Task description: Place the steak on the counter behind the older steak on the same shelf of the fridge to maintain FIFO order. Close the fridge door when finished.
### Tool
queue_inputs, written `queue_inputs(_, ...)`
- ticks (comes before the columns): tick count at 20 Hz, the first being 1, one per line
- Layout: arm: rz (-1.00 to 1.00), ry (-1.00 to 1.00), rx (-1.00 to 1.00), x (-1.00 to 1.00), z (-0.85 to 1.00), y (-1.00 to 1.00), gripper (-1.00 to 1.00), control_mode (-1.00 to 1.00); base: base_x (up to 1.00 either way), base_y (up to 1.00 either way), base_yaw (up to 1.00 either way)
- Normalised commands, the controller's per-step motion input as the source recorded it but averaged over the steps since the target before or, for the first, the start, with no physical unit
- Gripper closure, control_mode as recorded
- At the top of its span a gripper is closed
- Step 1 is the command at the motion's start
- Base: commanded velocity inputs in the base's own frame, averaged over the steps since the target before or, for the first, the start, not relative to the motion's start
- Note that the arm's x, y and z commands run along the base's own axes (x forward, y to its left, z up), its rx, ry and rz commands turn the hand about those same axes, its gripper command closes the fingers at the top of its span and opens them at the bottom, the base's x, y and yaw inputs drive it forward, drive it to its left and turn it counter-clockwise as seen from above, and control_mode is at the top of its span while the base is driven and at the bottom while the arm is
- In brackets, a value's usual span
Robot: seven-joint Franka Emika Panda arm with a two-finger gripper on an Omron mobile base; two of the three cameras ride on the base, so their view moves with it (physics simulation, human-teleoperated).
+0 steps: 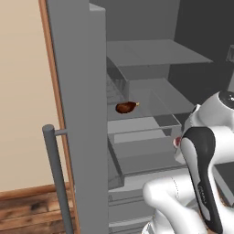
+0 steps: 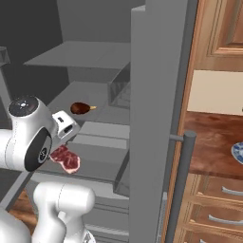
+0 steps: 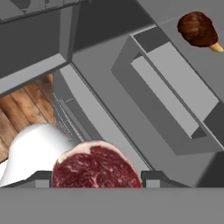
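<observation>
Fingers [image 3: 97, 181] grasping steak [image 3: 95, 168], apparently before open fridge [image 1: 77, 91], chicken drumstick [image 1: 125, 107] on shelf [image 1: 160, 107]

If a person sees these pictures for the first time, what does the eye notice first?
The pinkish-red marbled steak stands out, held in the gripper before the open grey fridge. Next comes a chicken drumstick, a dark brown-red lump lying alone on a grey shelf inside.
</observation>
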Motion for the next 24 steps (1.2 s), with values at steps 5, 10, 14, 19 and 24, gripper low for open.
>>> queue_inputs(5, 0.05, -0.08, 0.11, 1.0, 0.05, -0.02, 1.0, -1.0, 0.0, 0.0, 0.0)
queue_inputs(10, 0.06, -0.16, 0.03, 1.0, 0.23, -0.04, 1.0, -1.0, 0.0, 0.0, 0.0)
queue_inputs(14, 0.0, -0.17, 0.0, 1.0, 0.0, 0.0, 1.0, -1.0, 0.0, 0.0, 0.0)
queue_inputs(19, 0.04, -0.31, -0.09, 0.49, -0.04, 0.0, 1.0, -1.0, 0.0, 0.0, 0.0)
queue_inputs(24, 0.01, -0.37, -0.29, 0.1, -0.07, 0.19, 1.0, -1.0, 0.0, 0.0, 0.0)
